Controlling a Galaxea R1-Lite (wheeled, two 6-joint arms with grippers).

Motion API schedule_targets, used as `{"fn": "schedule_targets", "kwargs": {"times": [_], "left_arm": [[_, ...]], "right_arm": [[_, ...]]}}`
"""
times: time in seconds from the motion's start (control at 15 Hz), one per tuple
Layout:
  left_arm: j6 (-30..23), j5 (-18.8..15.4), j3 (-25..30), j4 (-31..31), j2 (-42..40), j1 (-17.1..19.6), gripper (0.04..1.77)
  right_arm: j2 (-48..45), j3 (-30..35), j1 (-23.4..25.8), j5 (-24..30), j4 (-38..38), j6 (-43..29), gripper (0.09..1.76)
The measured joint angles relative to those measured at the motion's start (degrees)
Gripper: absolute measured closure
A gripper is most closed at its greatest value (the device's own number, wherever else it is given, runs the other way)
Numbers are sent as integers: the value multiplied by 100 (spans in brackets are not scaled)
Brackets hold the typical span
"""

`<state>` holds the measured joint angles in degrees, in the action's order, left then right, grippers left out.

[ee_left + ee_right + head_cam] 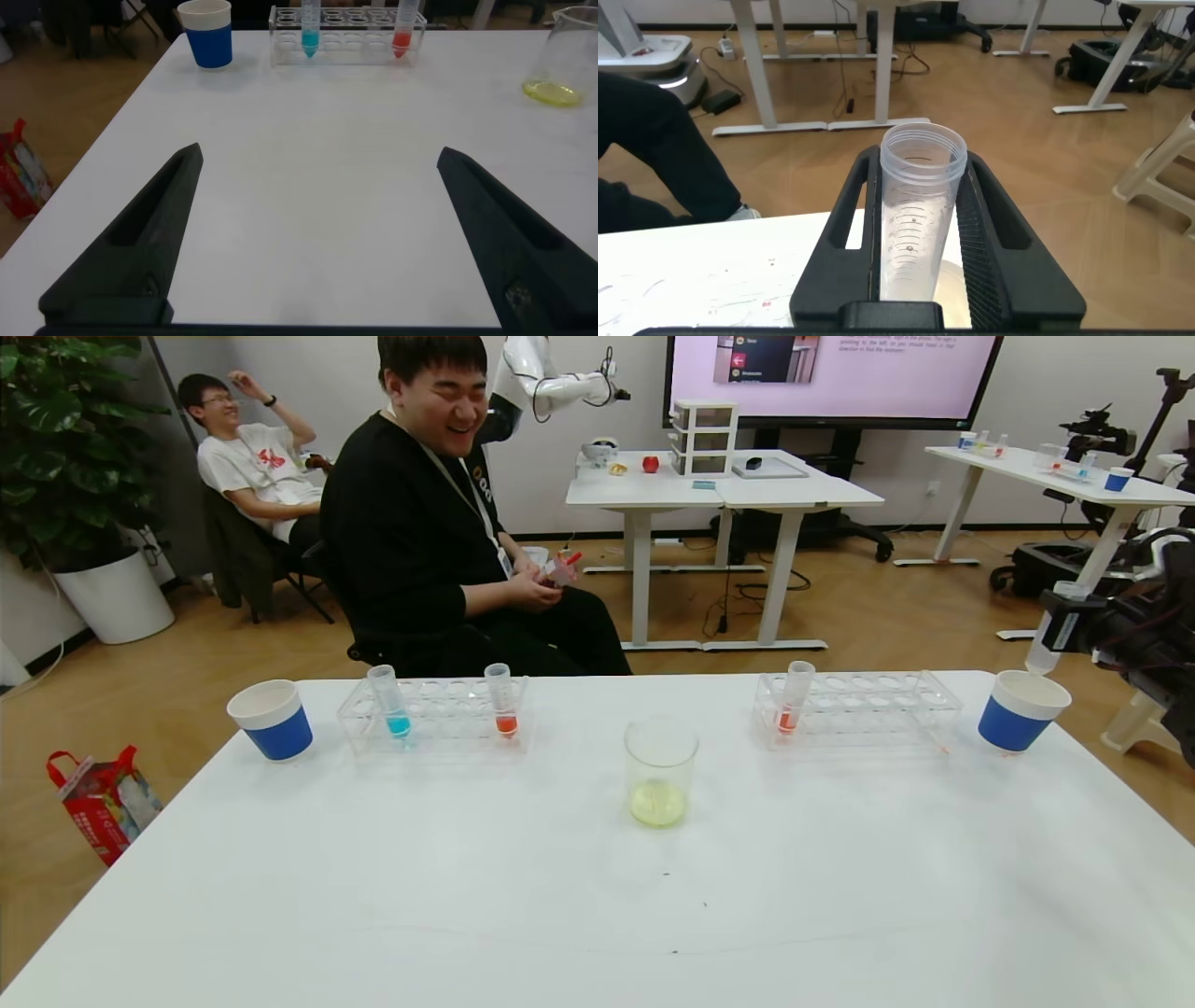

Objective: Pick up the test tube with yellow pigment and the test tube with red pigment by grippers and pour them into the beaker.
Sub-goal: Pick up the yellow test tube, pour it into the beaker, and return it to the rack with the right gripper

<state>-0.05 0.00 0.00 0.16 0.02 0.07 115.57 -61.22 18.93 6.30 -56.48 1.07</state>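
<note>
The right gripper (924, 233) is clamped on an emptied clear test tube (918, 210), which stands nearly upright between the jaws, its rim above them and its conical tip hanging just over the right-hand blue paper cup (1019, 711). The beaker (660, 771) already holds pale yellow liquid, so this tube looks like the spent yellow one.

The left gripper (318, 233) hovers low over the table with its jaws spread wide and nothing between them. Straight ahead of those jaws, well apart, the red-pigment tube (404, 30) stands upright in the left rack (348, 42), beside a blue-liquid tube (309, 30). The left arm is the nearer one to it.
</note>
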Motion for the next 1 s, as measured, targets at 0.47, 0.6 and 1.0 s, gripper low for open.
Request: {"fn": "schedule_targets", "kwargs": {"times": [0.47, 0.6, 1.0], "left_arm": [[-2, 0, 0, 2, 0, 0, 6], [-2, 0, 0, 2, 0, 0, 6], [0, 0, 0, 2, 0, 0, 6]], "right_arm": [[907, -532, 276, -7, -176, 173, 135], [1161, -553, 291, -11, -435, 173, 135], [1497, -435, 265, -55, -606, 162, 131]]}}
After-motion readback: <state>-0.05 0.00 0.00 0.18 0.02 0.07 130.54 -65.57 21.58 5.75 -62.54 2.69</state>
